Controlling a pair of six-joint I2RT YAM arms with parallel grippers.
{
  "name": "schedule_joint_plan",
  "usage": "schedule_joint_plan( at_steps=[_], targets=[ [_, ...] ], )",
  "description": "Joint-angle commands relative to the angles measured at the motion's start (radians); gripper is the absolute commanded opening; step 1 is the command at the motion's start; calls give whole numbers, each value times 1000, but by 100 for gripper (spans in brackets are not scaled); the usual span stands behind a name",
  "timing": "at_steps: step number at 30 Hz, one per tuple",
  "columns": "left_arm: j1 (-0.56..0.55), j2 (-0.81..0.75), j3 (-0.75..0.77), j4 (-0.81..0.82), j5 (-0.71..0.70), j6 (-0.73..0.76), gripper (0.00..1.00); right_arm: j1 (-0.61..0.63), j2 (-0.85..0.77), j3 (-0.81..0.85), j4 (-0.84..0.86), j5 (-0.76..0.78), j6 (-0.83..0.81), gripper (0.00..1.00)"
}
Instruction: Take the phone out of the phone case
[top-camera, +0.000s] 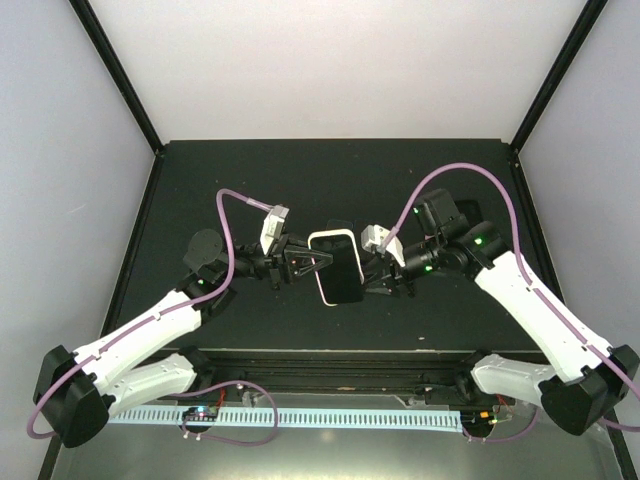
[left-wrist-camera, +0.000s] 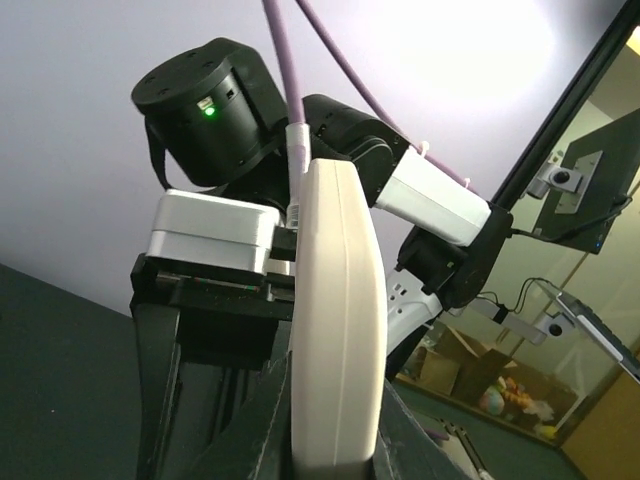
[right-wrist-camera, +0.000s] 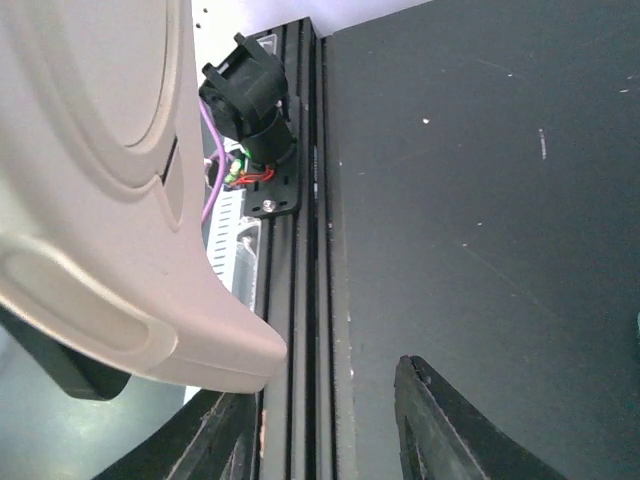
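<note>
The phone (top-camera: 343, 272), black screen up, sits in a cream phone case (top-camera: 331, 238) and is held in the air above the black table between both arms. My left gripper (top-camera: 306, 262) is shut on the case's left edge. In the left wrist view the case (left-wrist-camera: 335, 300) stands edge-on, pinched between the fingers (left-wrist-camera: 262, 410). My right gripper (top-camera: 373, 272) is at the phone's right edge with its jaws apart. In the right wrist view the case's back (right-wrist-camera: 110, 200) fills the upper left above one finger, and the right gripper (right-wrist-camera: 320, 425) holds nothing. A black corner (right-wrist-camera: 70, 372) shows beneath the case.
The black table (top-camera: 420, 180) is bounded by dark frame posts and pale walls. A slotted black rail (right-wrist-camera: 300, 250) runs along the near edge, and a small black mount with wiring (right-wrist-camera: 255, 120) sits by it. Purple cables (top-camera: 440, 178) loop over both wrists.
</note>
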Motion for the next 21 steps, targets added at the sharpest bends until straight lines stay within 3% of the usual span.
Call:
schedule_joint_plan(
  at_steps=[1, 8, 13, 21],
  targets=[
    [-50, -44, 14, 55, 180, -80, 2, -32, 42, 48, 255, -3, 68, 41],
    [-50, -60, 10, -109, 127, 47, 2, -34, -3, 58, 258, -92, 119, 52],
    [-48, -25, -2, -112, 107, 59, 1, -34, -28, 43, 299, -53, 171, 59],
    [-50, 13, -32, -78, 67, 66, 2, -34, -37, 39, 367, -52, 275, 61]
  ],
)
